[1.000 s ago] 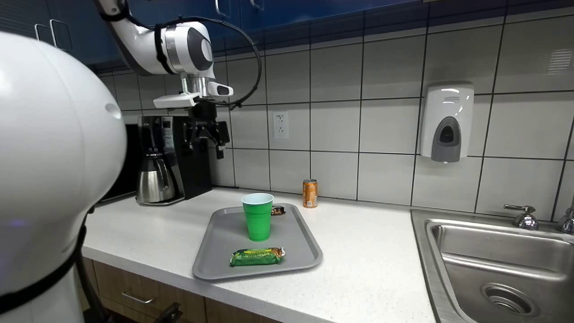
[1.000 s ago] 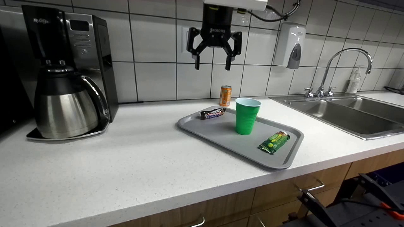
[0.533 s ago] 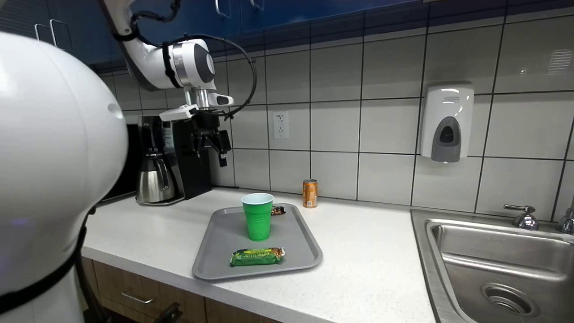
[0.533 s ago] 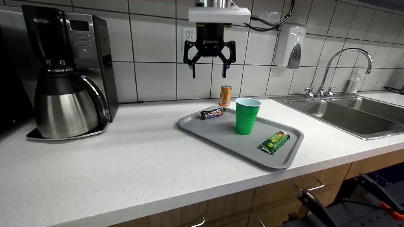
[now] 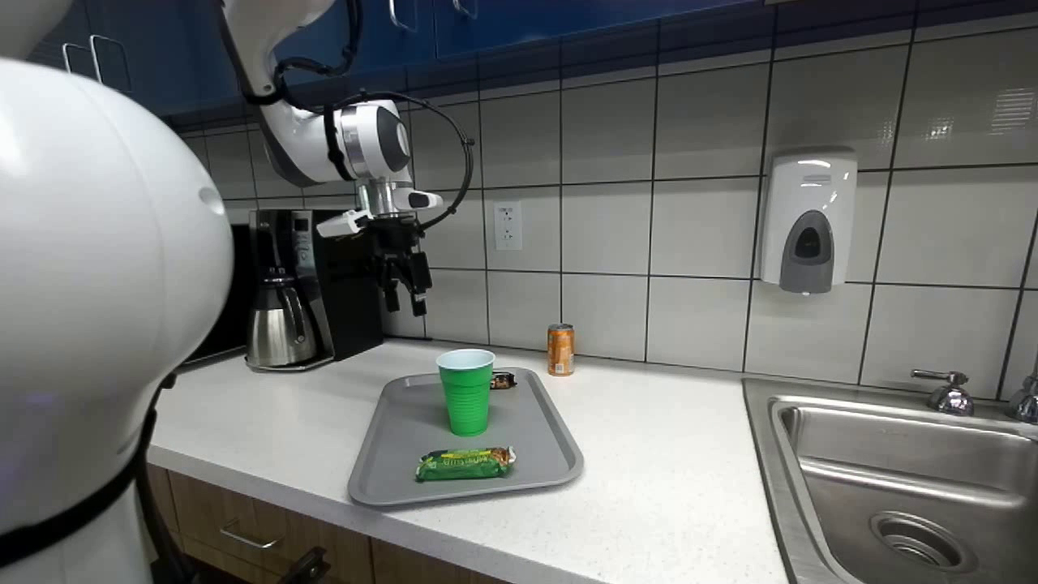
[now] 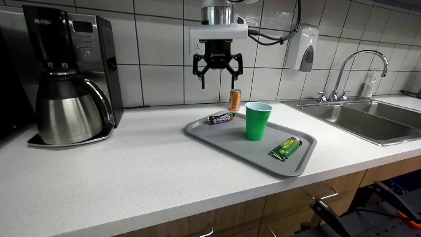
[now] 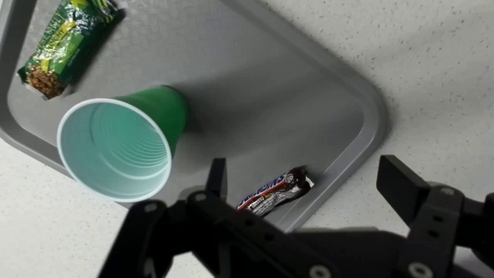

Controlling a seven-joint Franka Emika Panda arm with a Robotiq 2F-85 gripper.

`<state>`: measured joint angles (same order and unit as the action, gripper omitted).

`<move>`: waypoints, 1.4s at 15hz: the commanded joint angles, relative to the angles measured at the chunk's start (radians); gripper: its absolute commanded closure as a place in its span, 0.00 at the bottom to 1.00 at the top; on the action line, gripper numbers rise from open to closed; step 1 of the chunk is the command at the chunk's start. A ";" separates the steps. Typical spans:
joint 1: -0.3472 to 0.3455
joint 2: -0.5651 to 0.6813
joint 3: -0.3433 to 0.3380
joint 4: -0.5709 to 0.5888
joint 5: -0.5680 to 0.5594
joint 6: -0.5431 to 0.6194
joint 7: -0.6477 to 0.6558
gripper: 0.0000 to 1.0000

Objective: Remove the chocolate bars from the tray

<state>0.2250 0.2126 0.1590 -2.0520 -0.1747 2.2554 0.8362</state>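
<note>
Our gripper point(image 6: 218, 86) hangs released, jaws wide apart. On the tray point(image 6: 227, 135) below it, a green cup point(image 6: 256, 123) stands between the dark-wrapped bar point(image 6: 222, 118), nearer the gripper, and the green-wrapped bar point(image 6: 286, 148), farther off; lower too, an orange can point(image 6: 235, 100) stands near the tray. We see the gripper lower than a second ago.

The gripper point(image 6: 217, 87) has come down nearer the tray point(image 6: 227, 136).
</note>
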 commanded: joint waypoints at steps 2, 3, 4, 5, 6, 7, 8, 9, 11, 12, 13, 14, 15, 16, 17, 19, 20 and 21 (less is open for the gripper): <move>0.021 0.073 -0.049 0.082 -0.038 0.012 0.073 0.00; 0.024 0.088 -0.057 0.097 -0.043 0.016 0.080 0.00; 0.028 0.098 -0.065 0.107 -0.050 0.021 0.090 0.00; 0.033 0.112 -0.073 0.120 -0.057 0.022 0.103 0.00; 0.037 0.125 -0.079 0.133 -0.060 0.022 0.115 0.00; 0.044 0.138 -0.087 0.145 -0.066 0.024 0.132 0.00; 0.050 0.151 -0.094 0.158 -0.070 0.025 0.148 0.00; 0.056 0.163 -0.101 0.169 -0.075 0.029 0.168 0.00; 0.069 0.191 -0.116 0.197 -0.087 0.033 0.208 0.00; 0.075 0.203 -0.122 0.208 -0.091 0.037 0.225 0.00; 0.080 0.217 -0.128 0.221 -0.092 0.040 0.243 0.00; 0.088 0.228 -0.139 0.231 -0.101 0.050 0.268 0.00; 0.094 0.238 -0.148 0.240 -0.106 0.059 0.290 0.00; 0.098 0.249 -0.155 0.250 -0.109 0.066 0.308 0.00; 0.103 0.262 -0.164 0.261 -0.115 0.069 0.330 0.00; 0.109 0.284 -0.177 0.281 -0.121 0.076 0.363 0.00; 0.112 0.294 -0.184 0.288 -0.124 0.081 0.379 0.00; 0.115 0.304 -0.191 0.295 -0.125 0.086 0.396 0.00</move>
<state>0.3179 0.4756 -0.0034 -1.8065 -0.2713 2.3303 1.1607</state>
